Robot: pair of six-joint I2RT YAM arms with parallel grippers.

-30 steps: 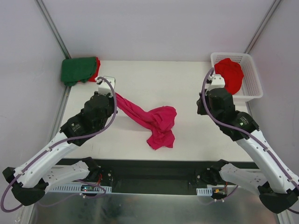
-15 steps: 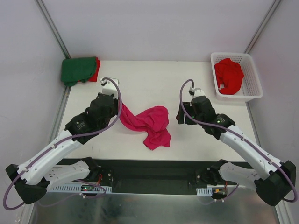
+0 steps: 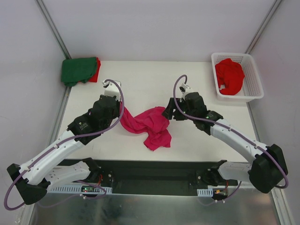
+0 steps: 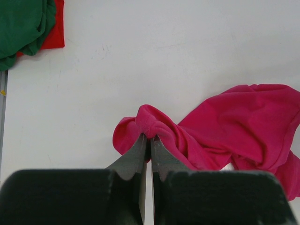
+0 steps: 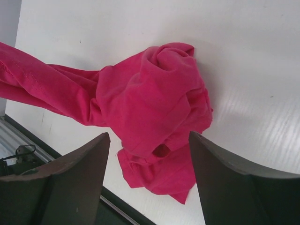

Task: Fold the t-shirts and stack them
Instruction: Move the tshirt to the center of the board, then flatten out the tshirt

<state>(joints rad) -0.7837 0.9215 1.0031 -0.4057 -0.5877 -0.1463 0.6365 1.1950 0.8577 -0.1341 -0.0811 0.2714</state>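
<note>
Two arms reach toward the middle of the top view, where the magenta-pink t-shirt [image 3: 151,125] lies crumpled on the white table [image 3: 145,79]. The left gripper [image 4: 150,138] has its jaws pressed together on a raised fold at the left end of that shirt; in the left wrist view the cloth bunches up right at the fingertips, while the rest spreads toward the right edge of the frame. The right gripper [image 5: 149,136] hangs over the shirt's right side with its jaws spread wide and nothing between them; the pink heap shows through the gap, and no finger can be seen touching it. At the upper left corner of the table, the dark green t-shirt [image 3: 77,69] lies on a red t-shirt [image 3: 96,70], of which only an edge shows. At the upper right, a second red t-shirt [image 3: 228,76] sits bunched inside the white lattice basket [image 3: 252,96]
</note>
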